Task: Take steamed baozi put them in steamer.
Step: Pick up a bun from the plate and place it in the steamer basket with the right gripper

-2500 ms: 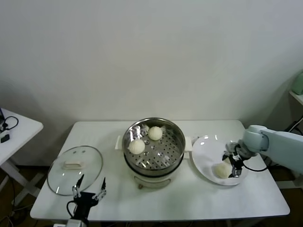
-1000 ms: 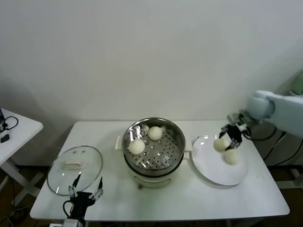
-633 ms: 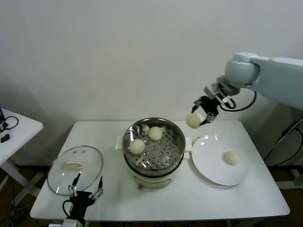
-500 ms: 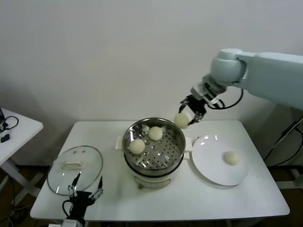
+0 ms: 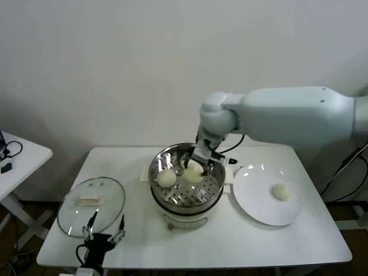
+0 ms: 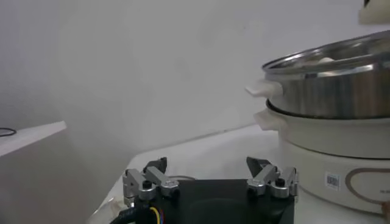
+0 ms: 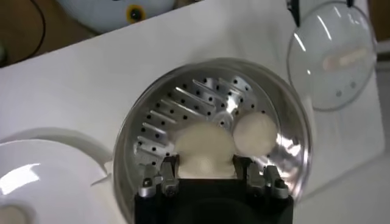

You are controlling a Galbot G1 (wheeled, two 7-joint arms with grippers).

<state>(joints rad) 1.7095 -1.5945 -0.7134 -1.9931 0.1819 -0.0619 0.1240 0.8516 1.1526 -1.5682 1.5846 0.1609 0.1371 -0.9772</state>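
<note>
The steamer [image 5: 156,167] stands mid-table, its perforated tray [image 7: 183,103] showing. My right gripper [image 5: 195,168] hangs just over the tray, shut on a cream-white steamed baozi [image 5: 194,172], which sits squeezed between the fingers [image 7: 204,146]. A second baozi [image 5: 166,178] lies on the tray beside it [image 7: 256,133]. One more baozi [image 5: 280,191] rests on the white plate [image 5: 259,207]. My left gripper [image 5: 104,235] is parked open at the table's front left [image 6: 208,176], holding nothing.
A glass lid [image 5: 91,198] lies flat left of the steamer [image 6: 332,91] and also shows in the right wrist view [image 7: 332,55]. The white plate's rim [image 7: 36,164] sits right of the steamer. A small side table [image 5: 17,155] stands at far left.
My right arm has carried a baozi up off the plate, leftward across the table and down over the steamer's tray. One baozi stays on the plate. The left arm has not moved.
</note>
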